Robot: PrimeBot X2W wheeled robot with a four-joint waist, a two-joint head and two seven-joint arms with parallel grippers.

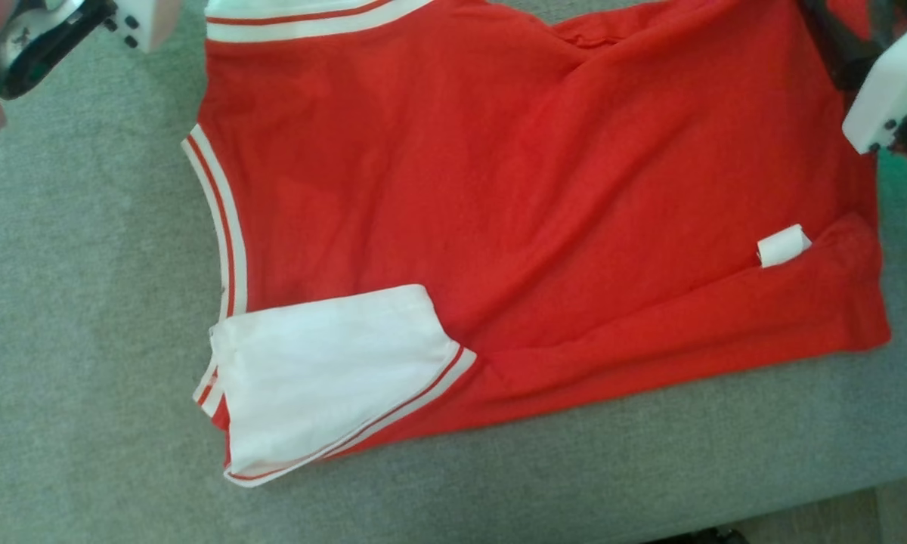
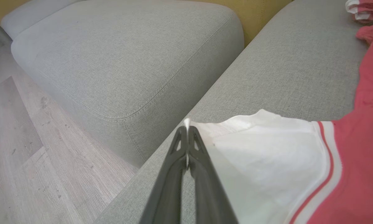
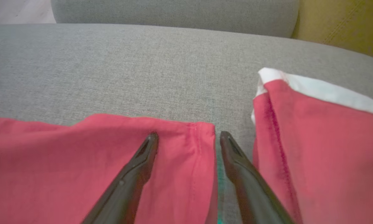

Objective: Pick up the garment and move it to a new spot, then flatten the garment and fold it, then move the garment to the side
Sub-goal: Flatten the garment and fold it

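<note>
- Your left claw (image 2: 186, 129) was pressed together with a sliver of white cloth caught between the tips, so it was pinching the garment (image 2: 360, 161) by the corner of its white panel (image 2: 261, 155).
- From that claw the garment ran off to the right: white panel first, then a thin red-and-white striped edge, then the red body.
- Under that claw was the edge of the gray sofa cushion (image 2: 298, 68). Off to its left sat a second cushion (image 2: 127, 56), with wood-look floor (image 2: 18, 155) lower left.
- Your right claw (image 3: 189, 134) was spread wide with nothing gripped between the fingers (image 3: 143, 161). One finger sat over the red hem corner, the other over the bare strip of cushion just past it. Honestly couldn't tell if either was touching.
- Just right of that claw was a red fold with a white edge (image 3: 314, 140); I couldn't tell how it joined up.
- From the head camera, the garment lay spread mostly flat on the cushion, red side up with a few wrinkles, and a small white tag (image 1: 782, 245) towards the right arm's end.
</note>
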